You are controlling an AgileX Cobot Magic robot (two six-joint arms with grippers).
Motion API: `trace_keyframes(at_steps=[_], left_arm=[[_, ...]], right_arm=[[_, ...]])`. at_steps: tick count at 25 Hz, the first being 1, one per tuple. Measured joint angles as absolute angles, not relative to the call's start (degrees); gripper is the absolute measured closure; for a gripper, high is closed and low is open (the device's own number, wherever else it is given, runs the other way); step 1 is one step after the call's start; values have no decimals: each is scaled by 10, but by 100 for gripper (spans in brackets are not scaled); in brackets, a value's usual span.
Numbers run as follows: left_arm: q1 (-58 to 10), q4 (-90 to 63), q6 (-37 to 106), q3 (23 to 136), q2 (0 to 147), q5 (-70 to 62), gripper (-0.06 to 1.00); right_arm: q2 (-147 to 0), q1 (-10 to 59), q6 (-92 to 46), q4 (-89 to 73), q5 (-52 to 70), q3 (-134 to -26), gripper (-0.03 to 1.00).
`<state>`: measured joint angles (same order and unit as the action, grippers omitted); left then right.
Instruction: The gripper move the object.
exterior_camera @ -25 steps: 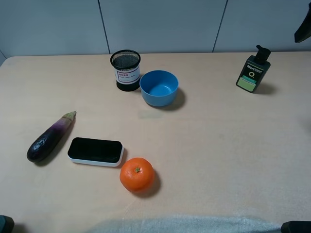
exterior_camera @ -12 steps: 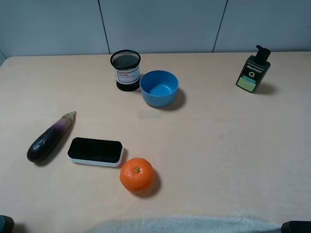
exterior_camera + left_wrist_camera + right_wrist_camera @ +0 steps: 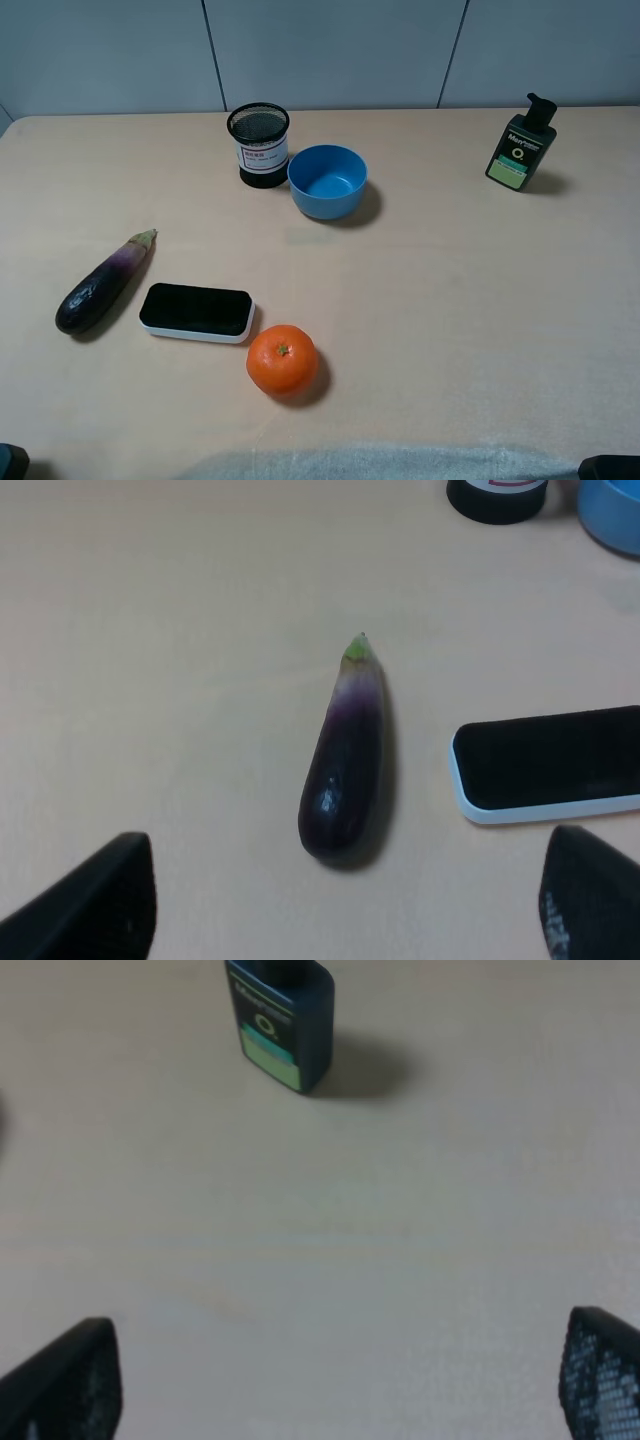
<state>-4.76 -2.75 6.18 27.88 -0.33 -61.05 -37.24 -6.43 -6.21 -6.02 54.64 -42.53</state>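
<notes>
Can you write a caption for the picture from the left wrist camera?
Open left gripper hovering over an eggplant, with a black phone-like slab beside it.

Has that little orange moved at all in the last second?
No. The orange sits in the same spot, just right of and below the corner of the black-and-white case, with the same gap between them.

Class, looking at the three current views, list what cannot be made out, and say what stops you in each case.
- Mandarin: appears in neither wrist view.
- Mesh pen cup: label print too small overhead; cut by the edge in the left wrist view.
- Pump bottle: top cut off in the right wrist view; small print unreadable.
- Left gripper, right gripper: only fingertip corners show, open; the arms are cut off at the overhead frame's bottom corners.
</notes>
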Motion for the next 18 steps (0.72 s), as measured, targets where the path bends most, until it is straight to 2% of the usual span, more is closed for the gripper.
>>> trace_keyframes(at_steps=[5,18], left_arm=[[-48,-27,62,279,-3,-611,17],[-48,-27,62,279,-3,-611,17]], right_arm=[[-310,-52,-51,-61,581,-424,31],[-172,-52,16,-30,579,-345,31]])
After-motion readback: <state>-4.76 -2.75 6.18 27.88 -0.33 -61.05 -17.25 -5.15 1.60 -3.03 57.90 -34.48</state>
